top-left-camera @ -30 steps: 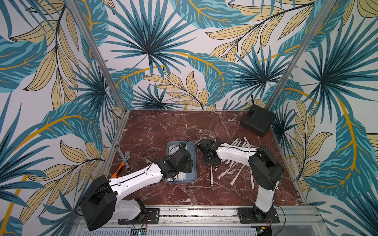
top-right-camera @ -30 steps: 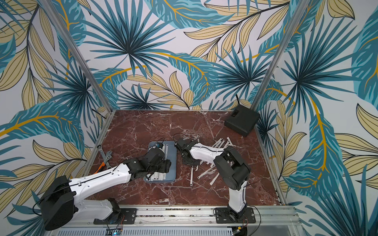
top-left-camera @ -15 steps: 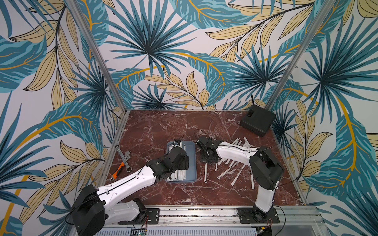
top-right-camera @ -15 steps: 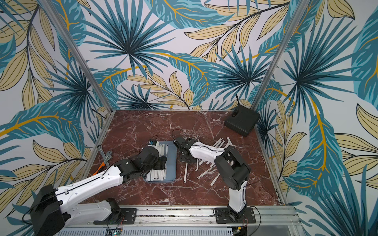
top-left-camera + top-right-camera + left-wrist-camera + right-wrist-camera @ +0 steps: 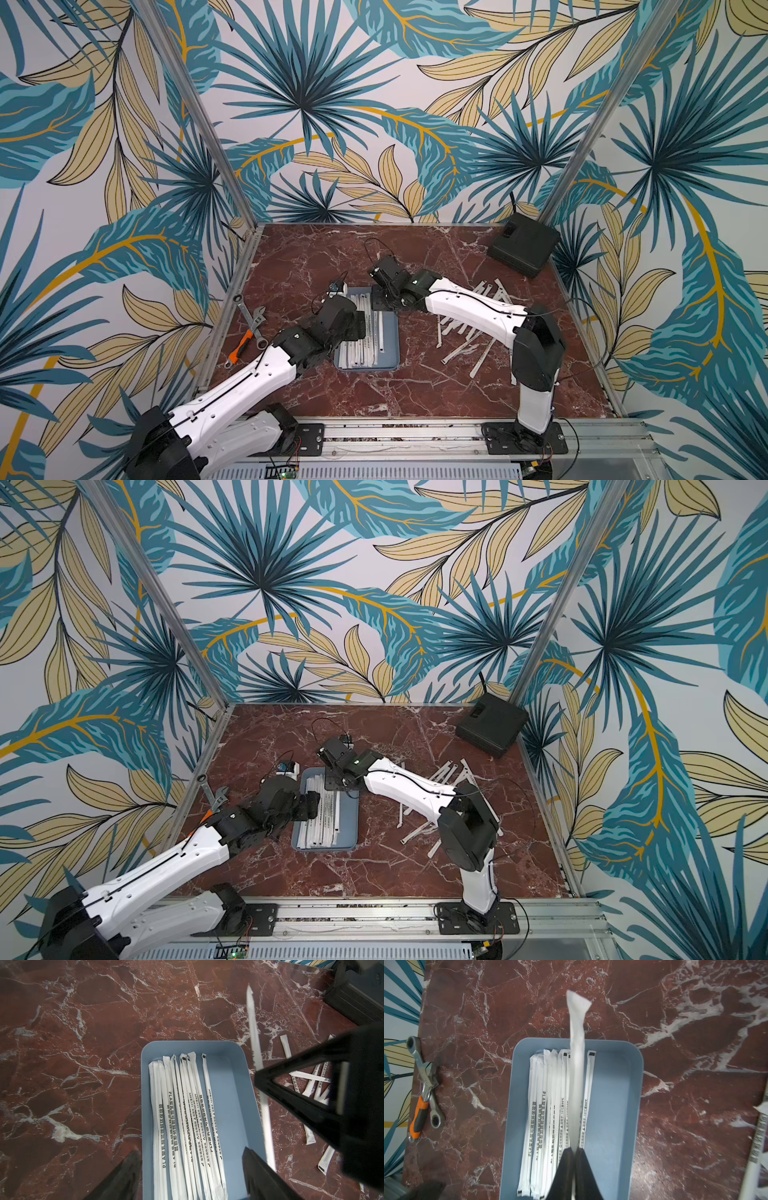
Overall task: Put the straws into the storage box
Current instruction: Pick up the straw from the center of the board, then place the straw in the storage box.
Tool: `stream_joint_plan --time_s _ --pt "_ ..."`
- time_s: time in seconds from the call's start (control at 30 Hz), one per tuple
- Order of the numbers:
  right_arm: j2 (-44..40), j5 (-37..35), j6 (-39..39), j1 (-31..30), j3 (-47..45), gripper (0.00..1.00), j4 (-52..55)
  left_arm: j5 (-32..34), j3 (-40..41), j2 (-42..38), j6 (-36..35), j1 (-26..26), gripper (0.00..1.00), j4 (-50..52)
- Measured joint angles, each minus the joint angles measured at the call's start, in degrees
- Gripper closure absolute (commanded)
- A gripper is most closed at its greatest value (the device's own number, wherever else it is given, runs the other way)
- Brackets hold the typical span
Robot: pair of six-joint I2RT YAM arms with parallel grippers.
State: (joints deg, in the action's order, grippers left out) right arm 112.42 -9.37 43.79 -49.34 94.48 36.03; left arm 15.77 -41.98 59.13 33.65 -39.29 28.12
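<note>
The right gripper is clenched on 1 straw above the storage box. The box's side toward the loose straws is bare, and packed straws fill the other side. The left gripper hovers released over the box, jaws apart, finger bases cut off. The right arm hides some loose straws.

The storage box is cut off; held straw blurred.
</note>
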Motion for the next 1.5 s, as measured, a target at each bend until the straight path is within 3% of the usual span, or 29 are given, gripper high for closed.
stream_joint_plan --time_s 0.3,0.77,1.03,1.23,1.5 --pt "11.5 0.9 1.2 0.7 0.3 0.91 0.2 -1.9 2.8 0.0 0.5 0.0 0.18 -0.1" --pt "14.5 2.4 1.2 0.9 3.8 0.9 0.5 -3.0 2.8 0.4 0.5 0.0 0.19 -0.6" --pt "15.2 2.6 1.0 0.9 4.4 0.81 0.5 -3.0 2.8 0.4 0.5 0.0 0.18 -0.6" --pt "11.6 3.0 0.7 0.9 1.7 0.8 0.8 -3.1 2.8 0.7 0.5 0.0 0.19 -0.5" --pt "-5.2 1.7 -0.8 6.1 -11.6 0.78 0.7 -4.1 2.5 2.6 0.7 -0.7 0.2 -0.6"
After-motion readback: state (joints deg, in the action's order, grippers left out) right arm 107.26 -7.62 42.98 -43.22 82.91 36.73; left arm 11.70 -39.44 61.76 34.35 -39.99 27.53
